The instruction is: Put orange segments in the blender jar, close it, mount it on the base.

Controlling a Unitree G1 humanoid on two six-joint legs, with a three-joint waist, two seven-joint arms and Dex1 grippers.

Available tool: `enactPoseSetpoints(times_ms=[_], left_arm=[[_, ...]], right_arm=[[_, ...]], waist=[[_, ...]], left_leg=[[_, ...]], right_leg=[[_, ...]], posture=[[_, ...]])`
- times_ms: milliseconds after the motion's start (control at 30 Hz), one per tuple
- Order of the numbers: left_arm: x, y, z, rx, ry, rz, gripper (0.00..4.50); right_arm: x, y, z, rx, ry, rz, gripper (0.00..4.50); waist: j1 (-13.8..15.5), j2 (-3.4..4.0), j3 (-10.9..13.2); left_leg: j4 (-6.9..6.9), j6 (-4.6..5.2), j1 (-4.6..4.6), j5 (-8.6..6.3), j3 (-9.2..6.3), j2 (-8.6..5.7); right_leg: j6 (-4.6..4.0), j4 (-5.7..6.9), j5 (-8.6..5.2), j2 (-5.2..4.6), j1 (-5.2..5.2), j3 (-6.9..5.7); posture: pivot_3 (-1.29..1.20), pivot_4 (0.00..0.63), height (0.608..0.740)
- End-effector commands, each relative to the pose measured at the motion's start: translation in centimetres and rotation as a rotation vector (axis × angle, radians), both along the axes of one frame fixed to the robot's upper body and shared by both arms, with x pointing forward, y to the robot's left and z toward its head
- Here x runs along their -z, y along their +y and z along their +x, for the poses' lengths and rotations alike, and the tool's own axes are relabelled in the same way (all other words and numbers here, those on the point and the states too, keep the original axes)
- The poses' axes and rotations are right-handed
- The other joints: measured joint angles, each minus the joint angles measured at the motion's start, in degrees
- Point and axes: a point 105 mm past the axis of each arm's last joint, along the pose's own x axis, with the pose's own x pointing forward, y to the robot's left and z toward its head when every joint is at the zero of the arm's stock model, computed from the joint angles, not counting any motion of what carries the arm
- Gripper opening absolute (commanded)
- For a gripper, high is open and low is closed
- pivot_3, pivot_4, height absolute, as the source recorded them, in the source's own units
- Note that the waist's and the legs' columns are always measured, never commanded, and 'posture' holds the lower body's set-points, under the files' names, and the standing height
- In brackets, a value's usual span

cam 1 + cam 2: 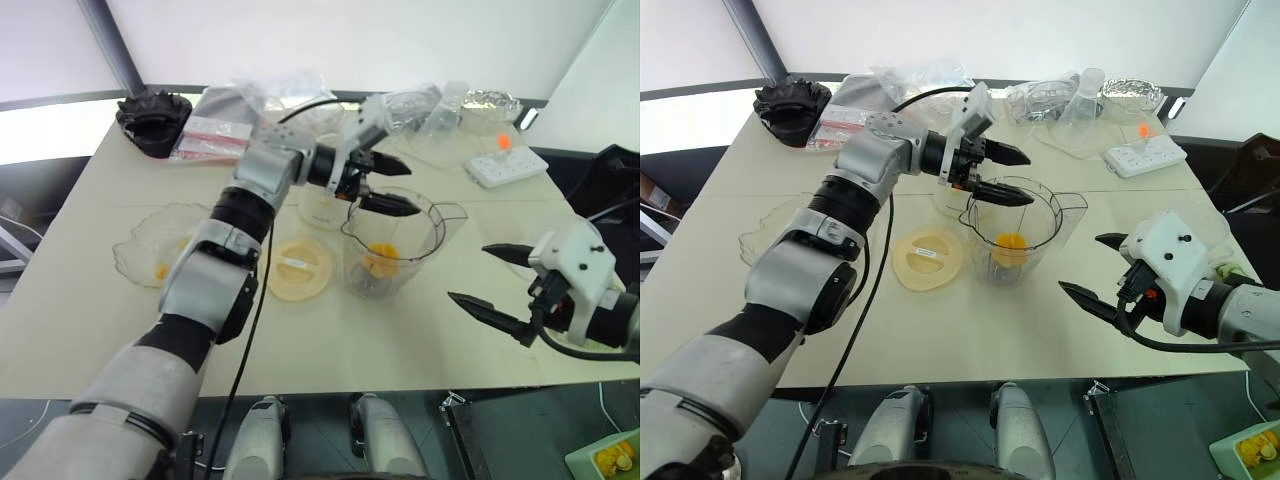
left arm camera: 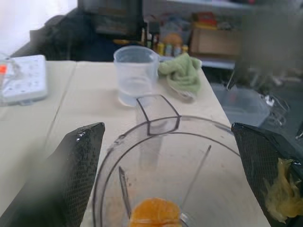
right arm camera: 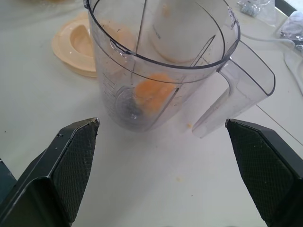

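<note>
The desk [image 1: 940, 330] carries every part of the job. The blender jar [image 1: 1012, 235] stands upright near its middle, handle toward your right side, with an orange segment [image 1: 1010, 243] lying at its bottom by the blade. The base [image 1: 322, 205] stands just behind the jar; the flat cream lid [image 1: 927, 257] lies just beside the jar on your left.

Current step, as judged: loading fruit. Your left claw [image 1: 1002, 174] hangs over the jar mouth with jaws spread wide and nothing between them; pulp clings to one finger [image 2: 279, 189]. Your right claw [image 1: 1102, 268] waits near the jar handle, jaws wide, empty.

Next, fetch further segments from the shallow glass bowl [image 1: 150, 250], or take up the lid. Either calls for lifting the left claw clear of the jar rim first.
</note>
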Motion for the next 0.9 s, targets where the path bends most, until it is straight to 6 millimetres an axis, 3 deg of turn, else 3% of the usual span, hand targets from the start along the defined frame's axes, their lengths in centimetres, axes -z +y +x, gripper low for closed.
enactPoseSetpoints(times_ms=[33,100,200,333,400,500,600,667,900], left_arm=[[-2.8,2.1,0.1,-0.045,-0.026,-0.099,4.46],[-3.1,3.2,0.0,-0.069,-0.001,-0.125,4.46],[-3.0,6.4,-1.1,-0.086,0.044,-0.139,4.46],[-1.0,8.9,-3.0,-0.116,0.085,-0.102,4.46],[-0.2,9.1,-3.5,-0.137,0.097,-0.094,4.46],[3.0,10.7,-4.4,-0.183,0.086,-0.024,4.46],[5.8,12.2,-5.1,-0.239,0.104,0.014,4.46],[7.0,12.5,-5.6,-0.256,0.111,0.028,4.46],[9.2,9.7,-7.4,-0.196,0.182,0.007,4.46]], right_arm=[[-0.3,-0.5,-0.1,0.044,-0.045,0.005,4.50],[-0.1,-1.0,-0.1,0.078,-0.060,0.008,4.50],[0.4,-1.1,-0.4,0.123,-0.073,0.034,4.50],[1.6,-2.0,-1.0,0.195,-0.074,0.050,4.50],[1.9,-2.7,-1.1,0.225,-0.081,0.055,4.50],[3.0,-3.2,-1.2,0.301,-0.089,0.122,4.50],[3.9,-5.1,-0.7,0.447,-0.152,0.167,4.50],[4.5,-6.2,-0.4,0.518,-0.180,0.180,4.50],[7.0,-12.4,1.6,0.765,-0.225,0.234,4.50]], waist=[[-0.1,0.00,0.0],[0.0,0.05,0.0],[-0.2,0.06,0.0],[-0.1,0.07,0.0],[0.2,0.08,0.0],[0.0,0.07,-0.1],[-0.3,0.07,-0.1],[-0.5,0.08,-0.1],[-0.2,0.16,-0.1]], left_leg=[[0.00,0.00,0.00,0.00,-0.01,0.00],[-0.01,0.00,0.01,0.00,-0.03,0.03],[-0.01,0.00,0.04,0.00,-0.03,0.03],[-0.01,-0.01,0.14,0.00,-0.04,0.09],[-0.01,-0.02,0.18,0.01,-0.04,0.10],[0.06,-0.06,0.37,0.04,-0.08,0.08],[-0.08,-0.07,0.98,0.01,-0.04,0.14],[-0.07,-0.08,0.98,0.01,-0.03,0.21],[-0.02,-0.09,0.97,0.02,0.05,0.20]], right_leg=[[0.00,0.01,0.00,0.00,0.00,0.00],[0.00,0.03,0.00,0.03,0.00,0.00],[0.00,0.05,0.00,0.04,0.01,0.00],[0.00,0.17,0.00,0.08,0.04,0.01],[0.00,0.18,0.00,0.08,0.12,0.00],[-0.01,0.04,-0.01,0.08,0.46,0.01],[0.14,-0.10,-0.13,0.05,1.00,0.00],[0.11,-0.09,-0.12,0.05,0.94,0.00],[0.07,-0.17,-0.09,-0.07,0.98,0.01]], posture=[[0.00,0.150,0.740],[0.00,0.150,0.740],[0.00,0.150,0.740],[0.00,0.150,0.740],[0.00,0.150,0.740],[0.00,0.150,0.740],[0.00,0.150,0.740],[0.00,0.150,0.740],[0.00,0.150,0.740]])
